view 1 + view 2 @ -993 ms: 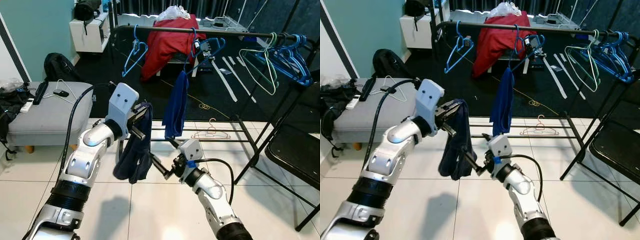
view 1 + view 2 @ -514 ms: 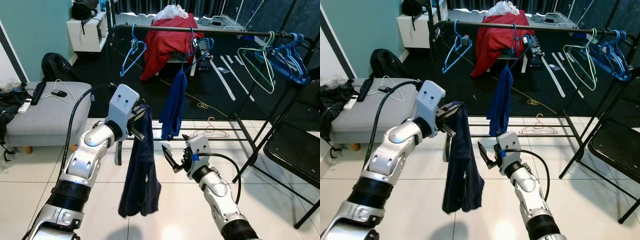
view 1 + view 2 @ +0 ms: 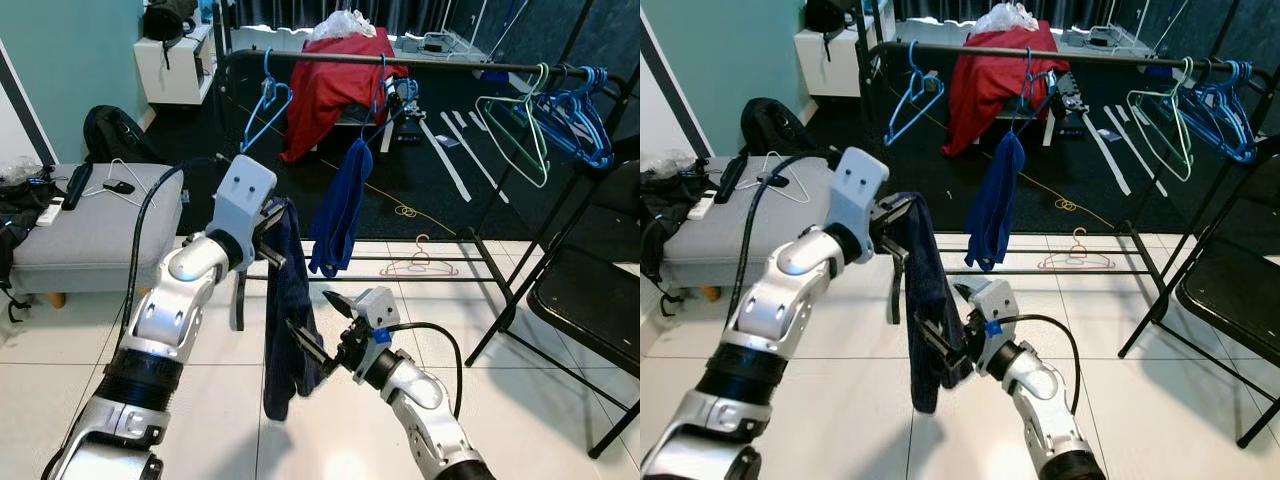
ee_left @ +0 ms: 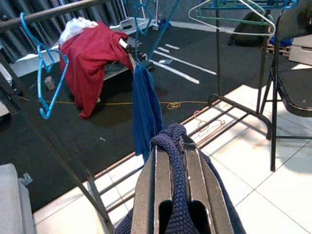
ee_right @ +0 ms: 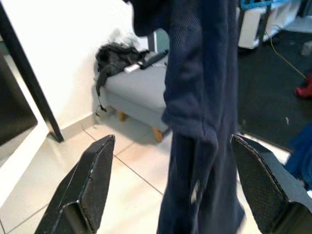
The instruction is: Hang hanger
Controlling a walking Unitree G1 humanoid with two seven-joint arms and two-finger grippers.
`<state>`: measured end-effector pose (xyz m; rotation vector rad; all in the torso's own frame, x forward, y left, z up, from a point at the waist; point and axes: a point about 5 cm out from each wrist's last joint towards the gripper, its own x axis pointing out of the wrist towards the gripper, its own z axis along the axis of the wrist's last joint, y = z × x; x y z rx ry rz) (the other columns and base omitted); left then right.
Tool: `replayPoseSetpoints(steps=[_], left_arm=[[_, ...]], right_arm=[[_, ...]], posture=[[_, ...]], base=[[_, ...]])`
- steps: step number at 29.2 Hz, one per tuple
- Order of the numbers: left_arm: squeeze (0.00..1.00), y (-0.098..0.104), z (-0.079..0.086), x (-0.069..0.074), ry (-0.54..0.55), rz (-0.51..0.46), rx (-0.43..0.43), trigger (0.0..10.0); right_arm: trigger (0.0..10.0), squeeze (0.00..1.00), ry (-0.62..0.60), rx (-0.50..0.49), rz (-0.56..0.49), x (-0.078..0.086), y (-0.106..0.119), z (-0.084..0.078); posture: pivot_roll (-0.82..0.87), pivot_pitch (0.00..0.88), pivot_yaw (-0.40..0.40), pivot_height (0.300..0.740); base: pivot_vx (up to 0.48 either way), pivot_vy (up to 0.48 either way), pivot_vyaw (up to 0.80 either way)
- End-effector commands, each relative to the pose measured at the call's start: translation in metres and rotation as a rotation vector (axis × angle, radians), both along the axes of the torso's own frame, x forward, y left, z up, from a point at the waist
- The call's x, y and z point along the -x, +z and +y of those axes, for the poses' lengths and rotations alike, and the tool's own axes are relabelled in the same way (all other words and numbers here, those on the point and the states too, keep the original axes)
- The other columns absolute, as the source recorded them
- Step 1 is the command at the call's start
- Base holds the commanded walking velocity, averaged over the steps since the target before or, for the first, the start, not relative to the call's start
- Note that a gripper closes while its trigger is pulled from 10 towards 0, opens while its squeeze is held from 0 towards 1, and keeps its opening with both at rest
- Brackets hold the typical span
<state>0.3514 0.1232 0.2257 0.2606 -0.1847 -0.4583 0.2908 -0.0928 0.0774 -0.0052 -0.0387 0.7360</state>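
**Garment up in L gripper, R about to take the hem**

Eye views: your left gripper (image 3: 277,222) is raised at chest height, forearm angled up toward the rail (image 3: 400,63), fingers clamped on the top of the dark navy garment (image 3: 288,310), which hangs down with its lower end well above the floor tiles. Your right gripper (image 3: 318,338) sits low, arm reaching in from the right, fingers spread either side of the cloth's lower part. Looks like the prep step: straightening the garment before it goes up. An empty blue hanger (image 3: 266,105) hangs on the rail well beyond, near the red cloth (image 3: 335,82).

L wrist view: both fingers (image 4: 195,178) pressed together on a knitted fold of the navy garment; rail and a blue towel (image 4: 146,113) ahead.

R wrist view: fingers (image 5: 92,178) wide apart, garment hanging between them, not pinched yet.

Next, I'd judge: close R on the hem, then carry it toward the rail and hanger.
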Motion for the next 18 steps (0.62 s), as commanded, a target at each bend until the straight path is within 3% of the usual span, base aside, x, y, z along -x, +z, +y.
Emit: replayPoseSetpoints(steps=[1, 3, 5, 7, 9, 15, 18], left_arm=[[0.0, 0.01, -0.001, -0.001, 0.001, -0.021, -0.006, 10.0], [0.0, 0.024, -0.006, 0.001, -0.03, -0.032, 0.016, 10.0], [0.0, 0.024, -0.006, 0.001, -0.03, -0.032, 0.016, 10.0], [0.0, 0.039, -0.008, 0.003, -0.051, -0.041, 0.027, 10.0], [0.0, 0.051, -0.008, 0.003, -0.063, -0.05, 0.038, 10.0], [0.0, 0.06, -0.009, 0.004, -0.075, -0.059, 0.062, 10.0], [0.0, 0.069, -0.011, 0.005, -0.087, -0.071, 0.07, 10.0]], right_arm=[[10.0, 0.0, -0.032, 0.042, 0.023, -0.003, -0.006, -0.004], [10.0, 0.0, -0.132, 0.082, 0.007, -0.013, -0.008, -0.013], [10.0, 0.0, -0.132, 0.082, 0.007, -0.013, -0.008, -0.013], [10.0, 0.0, -0.188, 0.081, -0.024, -0.022, -0.002, -0.019], [10.0, 0.0, -0.202, 0.08, -0.048, -0.029, 0.006, -0.02], [10.0, 0.0, -0.208, 0.066, -0.036, -0.033, 0.007, -0.021], [10.0, 0.0, -0.154, 0.04, -0.007, -0.032, 0.004, -0.017]], posture=[[-0.04, 0.045, -0.034, 0.74], [-0.03, 0.048, -0.032, 0.74], [-0.03, 0.048, -0.032, 0.74], [-0.02, 0.046, -0.029, 0.74], [-0.02, 0.045, -0.029, 0.74], [-0.01, 0.046, -0.029, 0.74], [-0.01, 0.046, -0.027, 0.74]], base=[[0.0, 0.0, 0.0], [0.0, 0.0, 0.0], [0.0, 0.0, 0.0], [0.0, 0.0, 0.0], [0.0, 0.0, 0.0], [0.0, 0.0, 0.0], [0.0, 0.0, 0.0]])
